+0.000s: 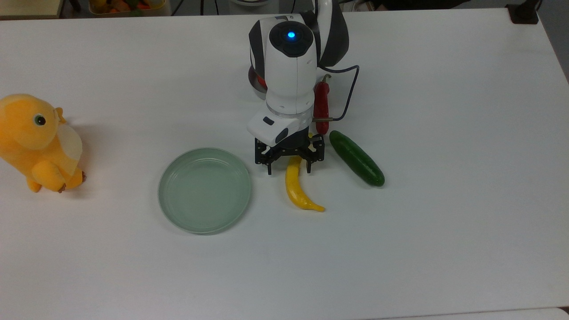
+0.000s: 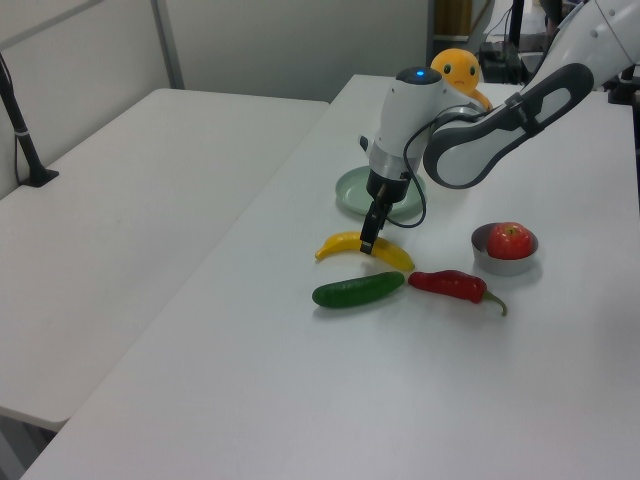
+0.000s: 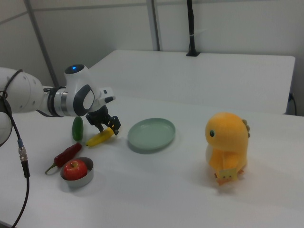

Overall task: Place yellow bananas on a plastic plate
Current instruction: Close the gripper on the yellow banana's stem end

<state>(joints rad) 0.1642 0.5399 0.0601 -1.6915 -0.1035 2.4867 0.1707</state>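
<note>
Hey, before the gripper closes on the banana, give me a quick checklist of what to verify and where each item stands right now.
1. Gripper open: ok, the fingers are spread.
2. Fingers straddle the yellow banana: ok in the top view, one finger on each side of its upper half.
3. Fingers low enough to pinch: cannot tell; the left view shows them at the banana, but the height is unclear.
4. Neighbours out of the way: ok, the cucumber and red chilli lie apart from the fingers.
5. Plastic plate free to receive: ok, nothing lies in it.
6. Path to the plate: ok, bare table between banana and plate.
</note>
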